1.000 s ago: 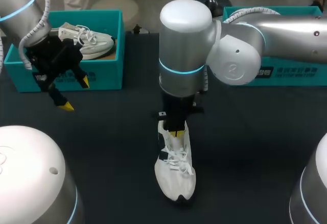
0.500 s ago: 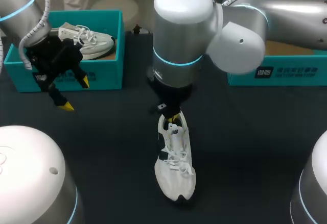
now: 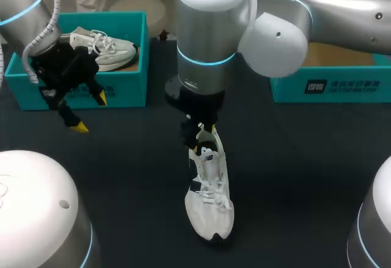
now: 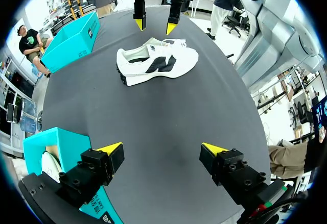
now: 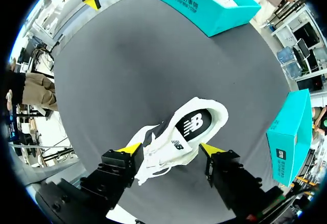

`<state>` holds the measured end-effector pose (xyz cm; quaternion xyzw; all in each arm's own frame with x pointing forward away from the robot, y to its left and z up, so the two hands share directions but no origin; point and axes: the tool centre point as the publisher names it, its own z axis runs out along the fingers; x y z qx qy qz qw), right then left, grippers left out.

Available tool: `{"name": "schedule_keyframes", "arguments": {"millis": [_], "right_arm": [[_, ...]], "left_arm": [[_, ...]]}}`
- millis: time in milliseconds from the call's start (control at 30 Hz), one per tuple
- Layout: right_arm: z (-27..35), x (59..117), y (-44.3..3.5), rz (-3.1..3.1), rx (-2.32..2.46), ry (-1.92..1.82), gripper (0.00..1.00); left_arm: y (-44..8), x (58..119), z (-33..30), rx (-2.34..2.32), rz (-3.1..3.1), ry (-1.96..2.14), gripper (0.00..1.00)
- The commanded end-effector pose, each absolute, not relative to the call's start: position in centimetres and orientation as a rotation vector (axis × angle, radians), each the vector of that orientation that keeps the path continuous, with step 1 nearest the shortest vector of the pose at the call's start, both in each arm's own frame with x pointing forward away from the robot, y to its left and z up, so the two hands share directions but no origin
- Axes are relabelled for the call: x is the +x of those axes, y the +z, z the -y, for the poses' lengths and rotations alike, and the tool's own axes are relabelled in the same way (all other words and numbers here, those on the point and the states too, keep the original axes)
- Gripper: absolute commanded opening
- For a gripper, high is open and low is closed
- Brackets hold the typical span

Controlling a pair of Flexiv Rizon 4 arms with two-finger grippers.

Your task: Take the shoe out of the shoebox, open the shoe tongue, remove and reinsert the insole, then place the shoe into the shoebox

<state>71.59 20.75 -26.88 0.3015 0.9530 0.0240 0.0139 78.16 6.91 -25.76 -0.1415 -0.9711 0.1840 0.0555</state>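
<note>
Here the right gripper hangs with its yellow-tipped fingers spread wide and nothing held between them. It hovers over the heel half of the white lace-up sneaker. In the left wrist view its tips stand above the shoe with a gap showing, so I take it to be apart from the shoe, not touching it. The sneaker lies on its sole near the middle of the black table, out of any box, with its toe pointing away from the right arm. Down through the shoe's opening the right wrist view shows the dark insole lying flat inside.

Well off to the side, the left gripper is likewise wide open and empty. It hangs above bare table just in front of the teal cardboard shoebox, which holds a second white sneaker. Another teal box stands at the far right, under the right arm.

By my reading, taking the shoe out is done and the work is at the tongue-and-insole stage, with the insole not yet out. How far the tongue has been pulled back I cannot tell. The next move seems to call for lowering the right gripper into the opening at the heel. One finger would go under the insole's rear edge and the other above it, pinching it without catching the collar. The light shoe may lift along with the insole, so the left gripper would probably need to come across and steady the toe.
</note>
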Motion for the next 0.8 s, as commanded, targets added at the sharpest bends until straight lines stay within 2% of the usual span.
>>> {"name": "schedule_keyframes", "arguments": {"millis": [33, 300, 800], "right_arm": [[-20.9, 71.6, -27.0, -2.969, 0.939, 0.071, 1.00], [-20.9, 71.6, -27.0, -2.969, 0.939, 0.071, 1.00], [-21.4, 73.9, -27.4, -2.935, 0.207, 0.120, 1.00]], "left_arm": [[-25.7, 78.2, -6.9, -0.430, 2.947, 0.554, 1.00], [-25.7, 78.2, -6.9, -0.430, 2.947, 0.554, 1.00], [-25.7, 78.2, -6.9, -0.430, 2.947, 0.554, 1.00]]}}
